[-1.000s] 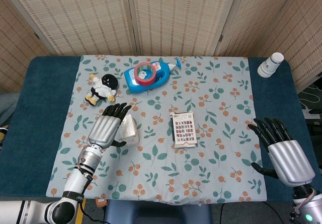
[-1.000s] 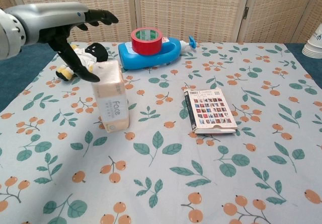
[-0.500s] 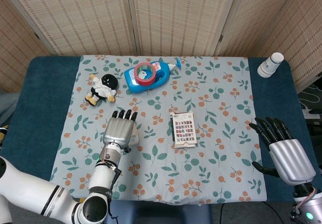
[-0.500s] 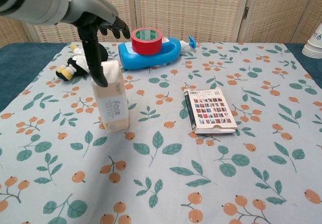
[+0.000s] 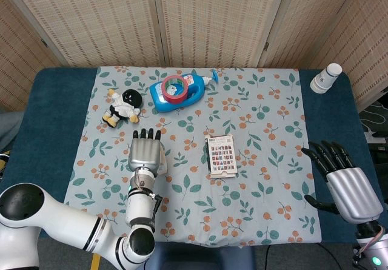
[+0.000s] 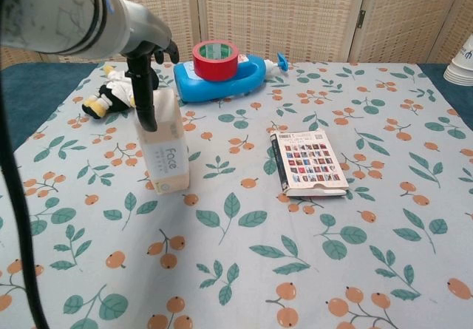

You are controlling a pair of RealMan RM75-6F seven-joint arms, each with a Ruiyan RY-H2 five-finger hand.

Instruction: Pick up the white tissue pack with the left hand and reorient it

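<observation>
Your left hand (image 5: 145, 155) has swung in from beside the pack to right over it, so you're closing on the grasp. White tissue pack (image 6: 164, 148) is standing upright on the surface (image 5: 254, 197), under the palm. Fingers (image 6: 145, 100) are open and stretched out past it, thumb hanging before its near face; firm grip unclear.

Left hand (image 5: 145, 155) and right hand (image 5: 345, 185): silver ribbed metal backs, black fingers. Arms white and silver with black joints; black cable along the left arm.
</observation>
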